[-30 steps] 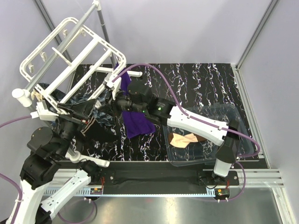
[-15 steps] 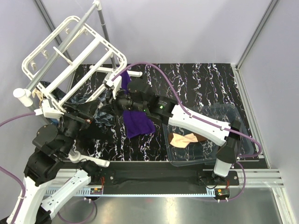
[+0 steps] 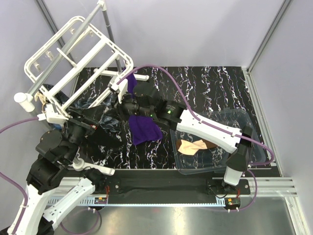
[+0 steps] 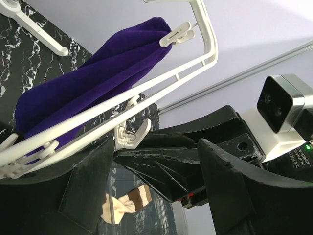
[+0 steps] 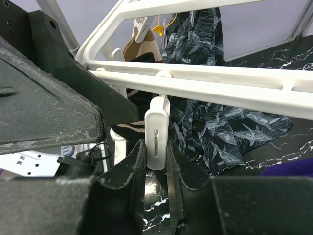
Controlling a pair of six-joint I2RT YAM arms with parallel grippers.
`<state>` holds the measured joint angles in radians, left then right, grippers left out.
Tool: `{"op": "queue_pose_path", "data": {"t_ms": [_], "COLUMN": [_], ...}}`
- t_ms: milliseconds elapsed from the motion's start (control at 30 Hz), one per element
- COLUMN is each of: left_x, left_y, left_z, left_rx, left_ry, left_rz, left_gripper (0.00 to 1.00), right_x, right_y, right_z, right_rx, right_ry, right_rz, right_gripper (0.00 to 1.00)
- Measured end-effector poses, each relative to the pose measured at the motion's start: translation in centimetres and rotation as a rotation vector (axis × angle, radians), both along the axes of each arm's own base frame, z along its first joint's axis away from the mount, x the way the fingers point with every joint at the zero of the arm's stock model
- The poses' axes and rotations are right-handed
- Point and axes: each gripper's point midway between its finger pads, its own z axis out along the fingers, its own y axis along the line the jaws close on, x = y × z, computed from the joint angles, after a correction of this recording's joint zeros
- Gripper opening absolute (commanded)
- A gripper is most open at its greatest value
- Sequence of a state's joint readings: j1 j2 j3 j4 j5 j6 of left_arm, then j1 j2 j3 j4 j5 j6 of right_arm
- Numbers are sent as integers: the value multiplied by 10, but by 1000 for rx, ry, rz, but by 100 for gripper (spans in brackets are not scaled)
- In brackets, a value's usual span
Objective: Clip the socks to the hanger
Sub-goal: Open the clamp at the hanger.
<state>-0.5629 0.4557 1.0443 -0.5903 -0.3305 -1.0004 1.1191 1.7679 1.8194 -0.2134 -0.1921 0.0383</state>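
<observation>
The white hanger (image 3: 117, 48) tilts over the table's left side. A purple cloth (image 3: 144, 128) hangs clipped to its near rim. In the right wrist view my right gripper (image 5: 157, 147) is shut on a white clip (image 5: 157, 132) dangling from a hanger bar (image 5: 220, 90). A dark striped fabric (image 5: 124, 129) shows just behind that clip. A beige sock with a brown cuff (image 5: 141, 46) is clipped farther along. My left gripper (image 3: 95, 126) stands open beside the right gripper (image 3: 119, 106), nothing between its fingers (image 4: 83, 196). Another beige, brown-banded sock (image 3: 193, 146) lies in the bin.
A clear plastic bin (image 3: 254, 142) sits at the table's right. Dark leaf-patterned cloth (image 5: 205, 49) hangs from the hanger behind the clip. A grey metal pole (image 3: 108, 27) rises behind the hanger. A second free clip (image 4: 129, 136) dangles near my left fingers.
The hanger has shifted slightly right and up, and my left wrist has turned a little with it. My right gripper keeps its hold on the clip.
</observation>
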Motion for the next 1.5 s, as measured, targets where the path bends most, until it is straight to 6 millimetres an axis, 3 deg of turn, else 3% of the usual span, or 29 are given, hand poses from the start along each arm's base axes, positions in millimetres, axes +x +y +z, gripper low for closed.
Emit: {"op": "queue_pose_path", "data": {"t_ms": [733, 1100, 1333, 1400, 1500], "left_x": [21, 31, 36, 37, 38], "left_y": [3, 1, 1, 2, 2], "left_z": [-31, -31, -25, -21, -18], "left_rx": [-14, -18, -25, -26, -12], "left_ry": [72, 40, -7, -29, -47], "left_rz": [87, 104, 119, 123, 127], "left_gripper": [56, 63, 45, 31, 19], "right_x": [5, 8, 9, 8, 6], "right_y": [-2, -3, -3, -2, -2], "right_z": [5, 5, 7, 7, 7], "right_rx": [10, 9, 17, 18, 20], "right_ry": [-9, -21, -16, -14, -8], "right_rz": [-7, -11, -13, -6, 7], "right_gripper": [0, 0, 0, 0, 0]}}
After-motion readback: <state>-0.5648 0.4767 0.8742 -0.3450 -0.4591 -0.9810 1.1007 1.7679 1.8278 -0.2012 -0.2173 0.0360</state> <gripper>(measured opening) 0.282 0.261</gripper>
